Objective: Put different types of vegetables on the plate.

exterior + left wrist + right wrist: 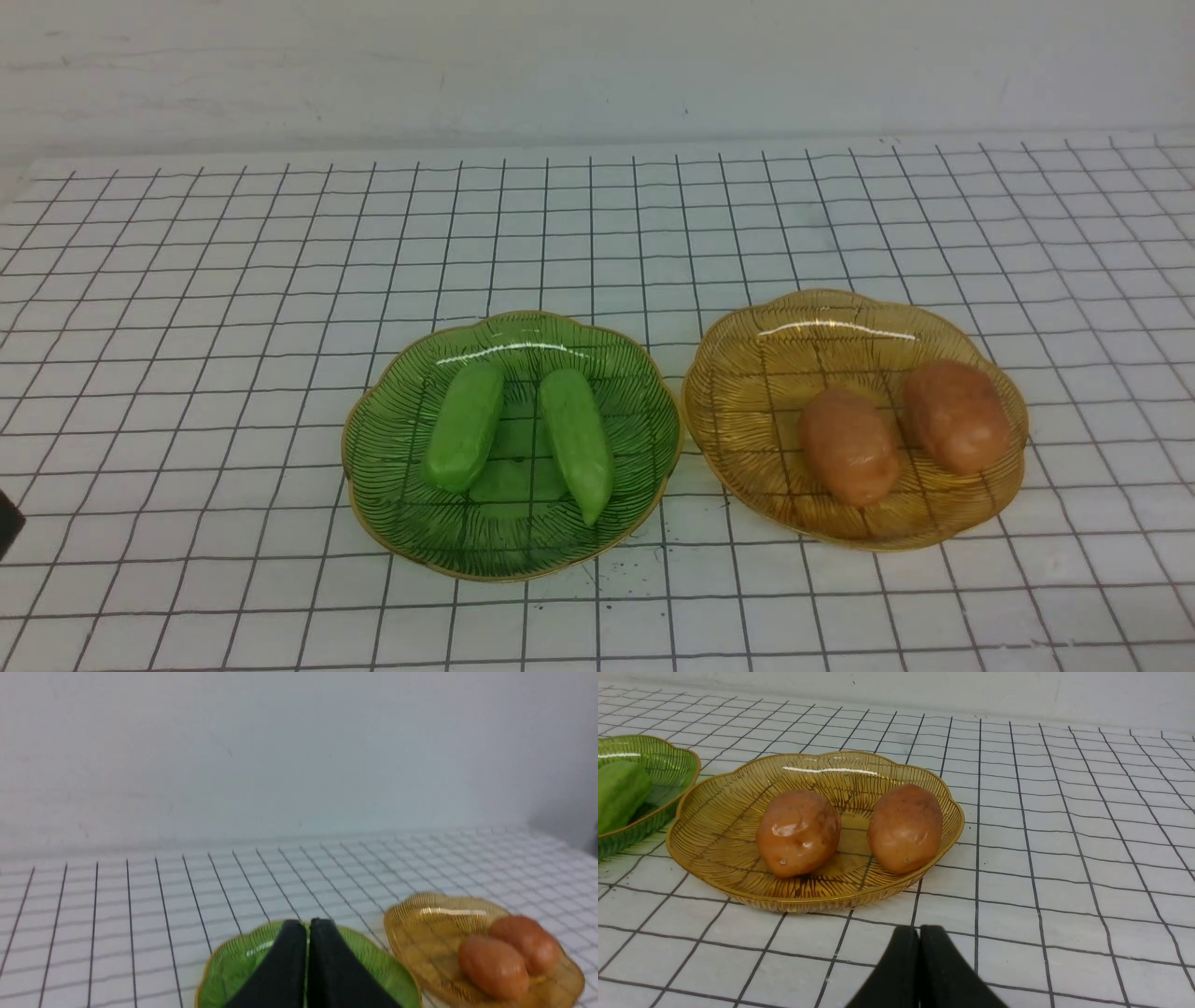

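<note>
Two light-green cucumber-like pieces [464, 427] [577, 442] lie side by side in a green glass plate [392, 504]. Two orange-brown potato-like pieces [848, 446] [954, 416] lie in an amber glass plate [738, 392] to its right. My left gripper [308, 926] is shut and empty, held before the green plate [224, 970], hiding its cucumbers. My right gripper [919, 931] is shut and empty, over bare table just in front of the amber plate [719, 816] with both potatoes [798, 832] [905, 827]. Neither gripper's fingers show in the front view.
The table is a white surface with a black grid [187, 280], backed by a white wall [597, 65]. A dark bit of the left arm [7, 525] shows at the left edge of the front view.
</note>
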You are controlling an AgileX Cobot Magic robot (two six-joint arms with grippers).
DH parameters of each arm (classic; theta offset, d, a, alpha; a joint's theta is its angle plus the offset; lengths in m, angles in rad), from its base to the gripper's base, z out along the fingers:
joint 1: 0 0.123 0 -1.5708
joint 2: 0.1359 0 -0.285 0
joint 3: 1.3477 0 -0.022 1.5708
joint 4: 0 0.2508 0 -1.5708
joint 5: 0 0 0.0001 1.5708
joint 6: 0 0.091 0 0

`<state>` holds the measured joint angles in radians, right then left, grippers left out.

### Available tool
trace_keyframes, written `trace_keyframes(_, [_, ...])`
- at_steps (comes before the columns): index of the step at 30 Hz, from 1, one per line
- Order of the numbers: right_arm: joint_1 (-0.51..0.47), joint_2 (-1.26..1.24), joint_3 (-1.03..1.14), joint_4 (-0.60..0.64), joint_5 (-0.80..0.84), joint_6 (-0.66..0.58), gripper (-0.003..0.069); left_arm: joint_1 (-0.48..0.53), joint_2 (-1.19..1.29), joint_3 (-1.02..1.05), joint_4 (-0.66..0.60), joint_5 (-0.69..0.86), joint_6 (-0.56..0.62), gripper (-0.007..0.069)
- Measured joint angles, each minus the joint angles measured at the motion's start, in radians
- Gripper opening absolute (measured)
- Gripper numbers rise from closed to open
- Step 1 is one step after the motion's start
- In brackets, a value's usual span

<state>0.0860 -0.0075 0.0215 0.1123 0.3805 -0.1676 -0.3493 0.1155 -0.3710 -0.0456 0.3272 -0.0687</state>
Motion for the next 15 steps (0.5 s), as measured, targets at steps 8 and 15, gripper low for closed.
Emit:
trace_keyframes(8, [0.000,0.000,0.000,0.000,0.000,0.000,-0.0014,0.000,-0.016,0.191,0.013,-0.151,0.023,-0.0008])
trace_keyframes(15, [0.000,0.000,0.000,0.000,0.000,0.000,-0.0014,0.000,-0.016,0.244,0.051,-0.126,0.058,-0.0008])
